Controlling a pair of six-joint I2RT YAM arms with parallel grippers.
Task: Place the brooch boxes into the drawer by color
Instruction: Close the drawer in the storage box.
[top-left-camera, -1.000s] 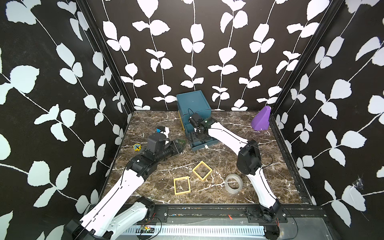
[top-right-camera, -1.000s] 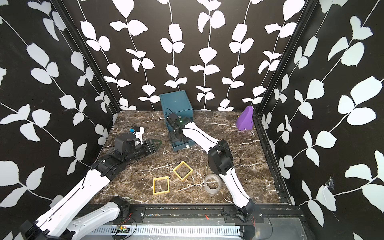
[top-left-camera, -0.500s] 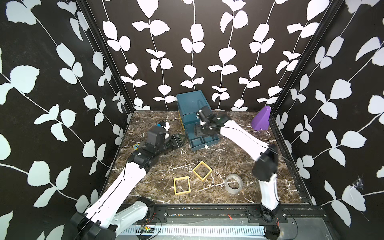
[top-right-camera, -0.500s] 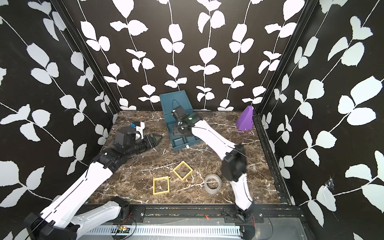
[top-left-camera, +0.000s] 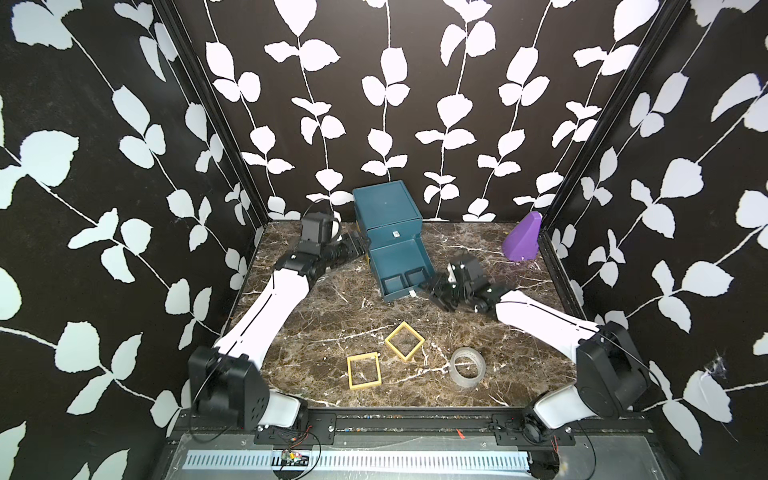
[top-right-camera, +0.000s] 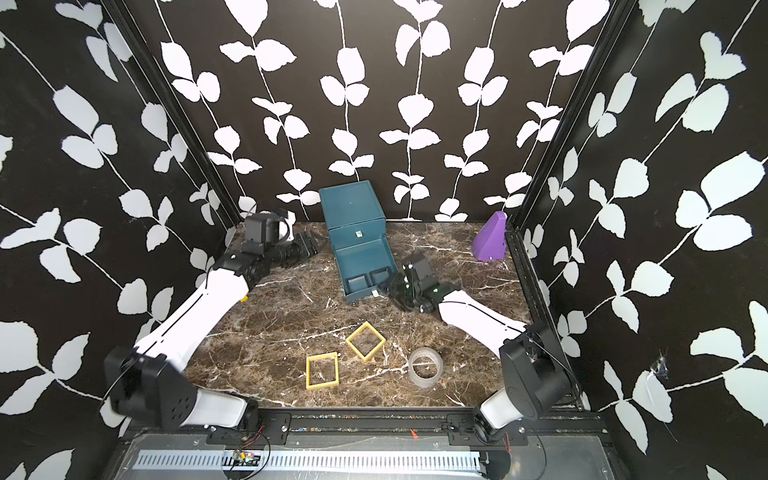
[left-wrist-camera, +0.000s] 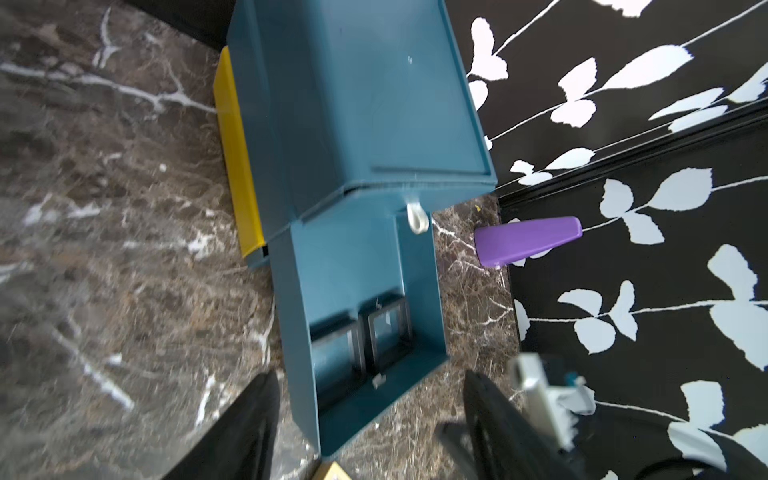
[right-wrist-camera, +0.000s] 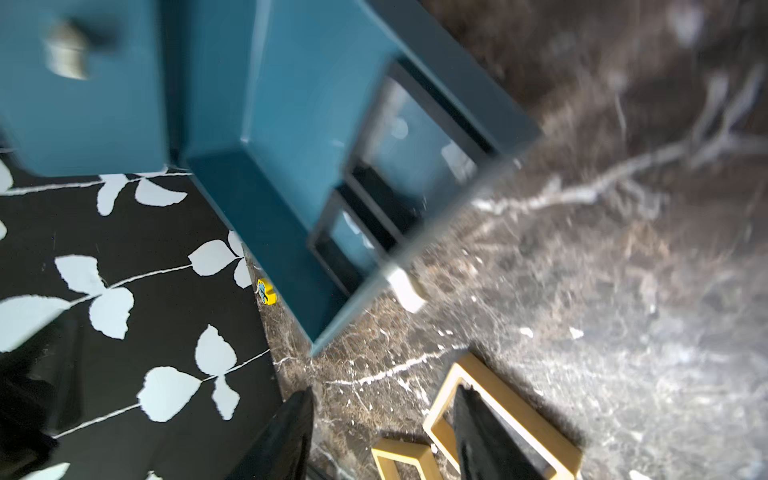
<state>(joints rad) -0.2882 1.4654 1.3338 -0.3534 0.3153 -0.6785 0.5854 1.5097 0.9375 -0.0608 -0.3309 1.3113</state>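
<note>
Spotting both black boxes (top-left-camera: 395, 284) in the pulled-out drawer (top-left-camera: 400, 296); counting two yellow boxes (top-left-camera: 363, 355) waiting on the desk (top-left-camera: 316, 332); finding no grey. Seeing left hand (top-left-camera: 354, 243) and right hand (top-left-camera: 434, 291) parted, empty.

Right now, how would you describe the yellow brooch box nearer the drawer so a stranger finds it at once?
Find the teal drawer chest at the back wall, one drawer pulled open. Before it on the marble lie two yellow frames; take the frame nearer the chest. It sits turned like a diamond, while its neighbour lies square.
</note>
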